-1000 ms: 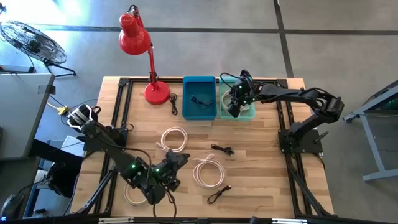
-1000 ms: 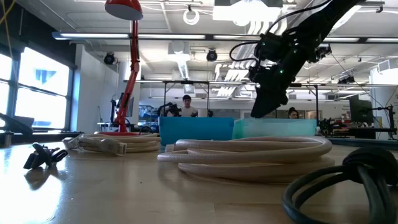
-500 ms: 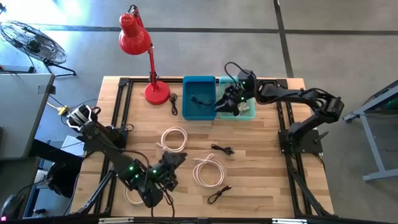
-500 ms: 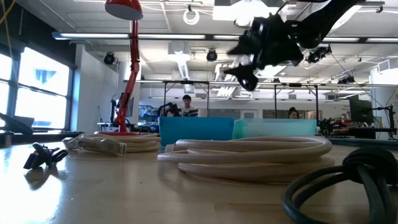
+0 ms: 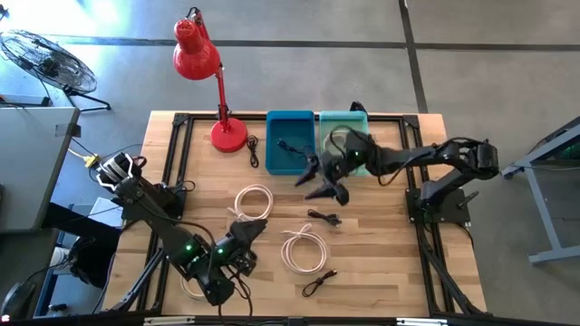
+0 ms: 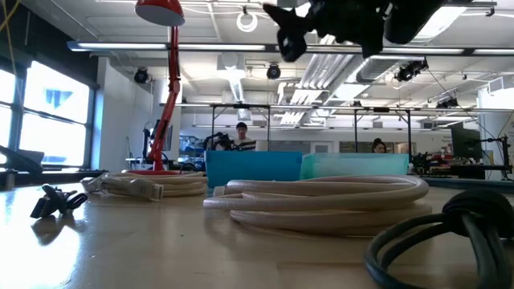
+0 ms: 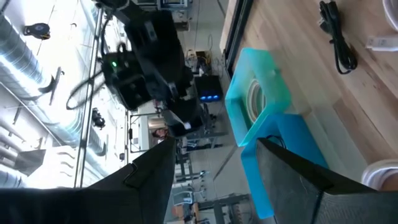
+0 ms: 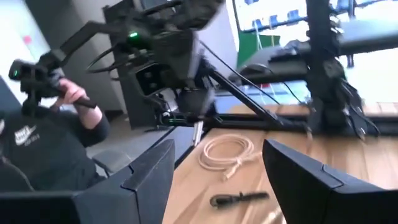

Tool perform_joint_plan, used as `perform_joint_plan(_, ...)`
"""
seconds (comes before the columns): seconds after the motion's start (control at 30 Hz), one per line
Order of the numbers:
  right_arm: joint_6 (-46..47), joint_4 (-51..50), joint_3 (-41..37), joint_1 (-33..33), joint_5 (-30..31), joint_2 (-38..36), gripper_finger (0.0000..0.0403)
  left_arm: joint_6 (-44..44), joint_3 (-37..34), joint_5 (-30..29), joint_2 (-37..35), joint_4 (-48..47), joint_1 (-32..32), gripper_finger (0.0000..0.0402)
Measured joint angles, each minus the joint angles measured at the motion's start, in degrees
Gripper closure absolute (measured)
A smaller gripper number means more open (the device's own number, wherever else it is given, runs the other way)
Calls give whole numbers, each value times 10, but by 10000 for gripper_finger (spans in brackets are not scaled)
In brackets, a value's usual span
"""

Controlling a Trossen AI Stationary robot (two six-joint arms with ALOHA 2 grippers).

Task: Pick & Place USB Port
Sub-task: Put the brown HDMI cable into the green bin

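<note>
The right gripper (image 5: 321, 177) is spreading its jaws wide with nothing between them, hanging above the bare wood just in front of the blue bin (image 5: 290, 142) and the teal bin (image 5: 344, 136), which are sitting side by side at the table's (image 5: 381, 235) far edge. Its arm is reaching high and nearly level across the table from its base near the right edge, the wrist tipped toward the table's middle. A short black cable (image 5: 323, 217) is lying on the wood just below the gripper, beside a white coil (image 5: 304, 250). Another black cable (image 5: 290, 147) is lying inside the blue bin.

The left gripper (image 5: 246, 232) is also holding its jaws wide and empty, hovering near the front edge, close to a second white coil (image 5: 255, 201). Its arm is stretching from the left edge, held well above the wood.
</note>
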Motion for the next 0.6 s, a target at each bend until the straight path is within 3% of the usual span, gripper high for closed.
perform_joint_plan(0.13, -37, 25, 0, 59, 44, 0, 167, -4, 0, 2, 0, 0, 0, 184)
perform_joint_plan(0.43, -42, 88, 0, 156, 58, 0, 167, -27, 0, 35, 0, 2, 0, 184)
perform_joint_plan(0.6, -89, 86, 0, 194, 65, 0, 167, -32, 0, 45, 0, 2, 0, 184)
